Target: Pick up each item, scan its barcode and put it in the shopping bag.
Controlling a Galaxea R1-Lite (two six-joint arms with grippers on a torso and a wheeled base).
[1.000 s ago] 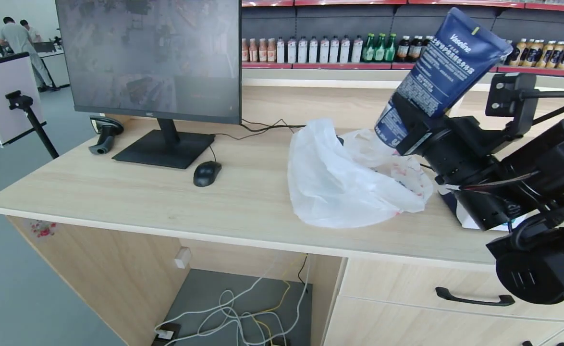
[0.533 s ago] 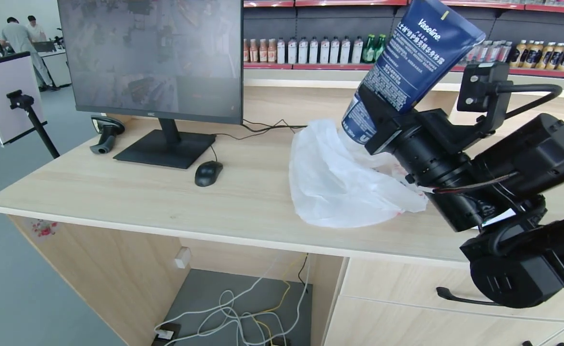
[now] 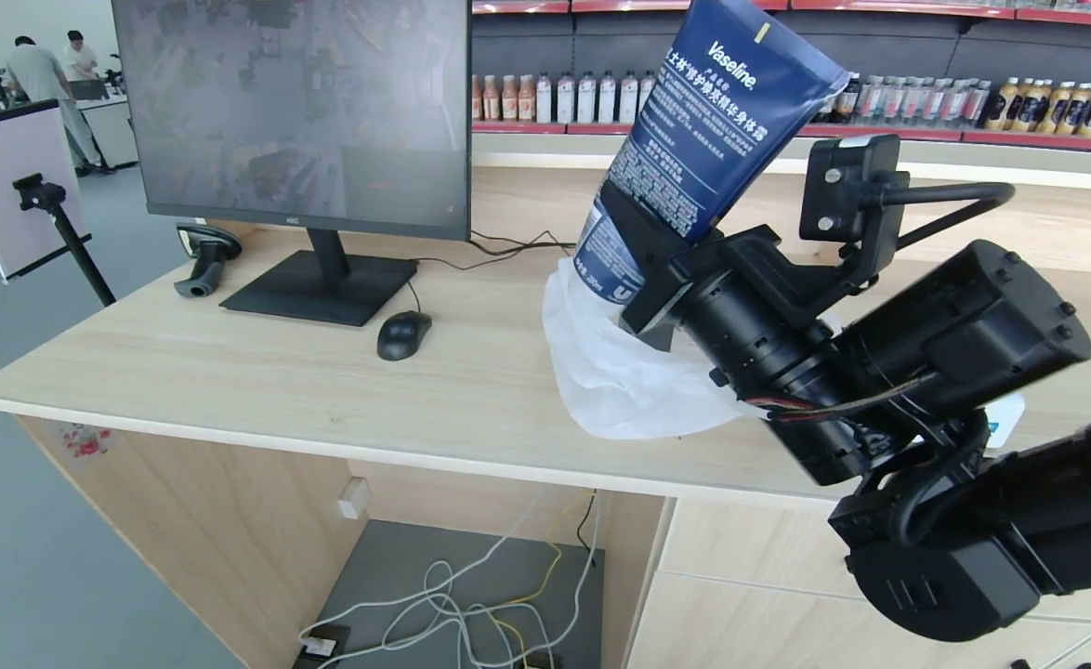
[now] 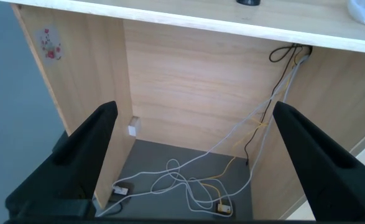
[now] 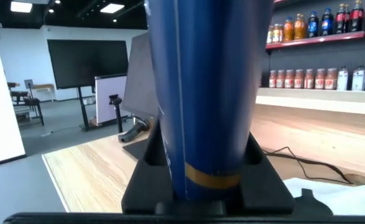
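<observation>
Tube (image 3: 703,139) leftward, over bag (image 3: 601,390) left edge

We are in a shop, at its checkout: red-edged shelves (image 3: 973,137) at the back carry long rows of drink bottles (image 3: 592,97). The light wooden counter (image 3: 276,372) before us holds a monitor (image 3: 290,111), a mouse (image 3: 403,334), a handheld barcode scanner (image 3: 203,260) and a white plastic shopping bag (image 3: 611,381).

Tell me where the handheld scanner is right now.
In the head view the handheld scanner sits on the counter at the robot's far left, beside the monitor stand, with the mouse and the shopping bag farther right.
</observation>
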